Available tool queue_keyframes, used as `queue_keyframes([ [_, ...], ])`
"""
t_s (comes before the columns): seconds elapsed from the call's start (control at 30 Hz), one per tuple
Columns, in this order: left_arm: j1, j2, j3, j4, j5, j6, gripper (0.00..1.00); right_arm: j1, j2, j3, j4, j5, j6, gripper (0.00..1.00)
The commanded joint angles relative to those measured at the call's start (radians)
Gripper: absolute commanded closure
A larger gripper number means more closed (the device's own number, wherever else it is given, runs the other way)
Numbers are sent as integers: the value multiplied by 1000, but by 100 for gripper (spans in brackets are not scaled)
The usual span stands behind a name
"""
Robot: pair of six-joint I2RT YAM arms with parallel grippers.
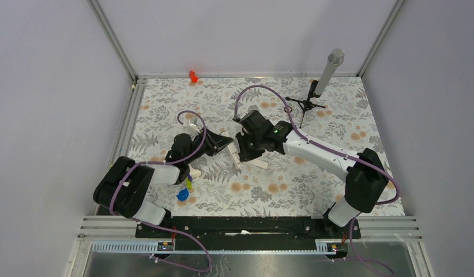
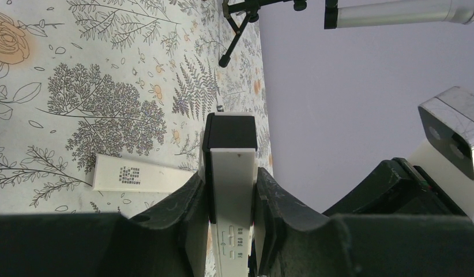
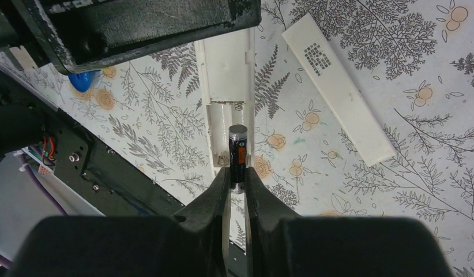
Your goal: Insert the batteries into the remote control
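**Flowered table [image 1: 315, 190], grey walls, two full grips**

From my station, the left gripper [image 2: 232, 193] is clamped on the sides of the remote control [image 2: 233, 167], with the dark end pointing away from the wrist. The right gripper [image 3: 236, 176] pinches one battery [image 3: 237, 147], dark with an orange band. Its free end is at the remote's open bay, though I cannot tell whether it touches. A white cover [image 3: 338, 86] lies flat on the table just beside them.

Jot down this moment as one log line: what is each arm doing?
left end effector: shut on remote control | right end effector: shut on battery, at open bay | cover: on table
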Motion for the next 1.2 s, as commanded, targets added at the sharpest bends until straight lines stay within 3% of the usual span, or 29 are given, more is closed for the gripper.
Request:
queue_keyframes([
  [0.0,-3,-8,36,79,25,8,100,13,12,42,-17,26,-22,86],
  [0.5,-2,-22,29,70,38,-7,100,21,43,50,-23,18,-40,78],
  [0.63,-2,-31,27,62,35,-6,100,20,37,52,-23,21,-38,67],
  [0.93,-3,-47,27,37,20,1,100,20,-9,60,0,20,-9,56],
  [1.17,0,-70,16,61,15,-83,100,19,-110,37,50,64,49,33],
])
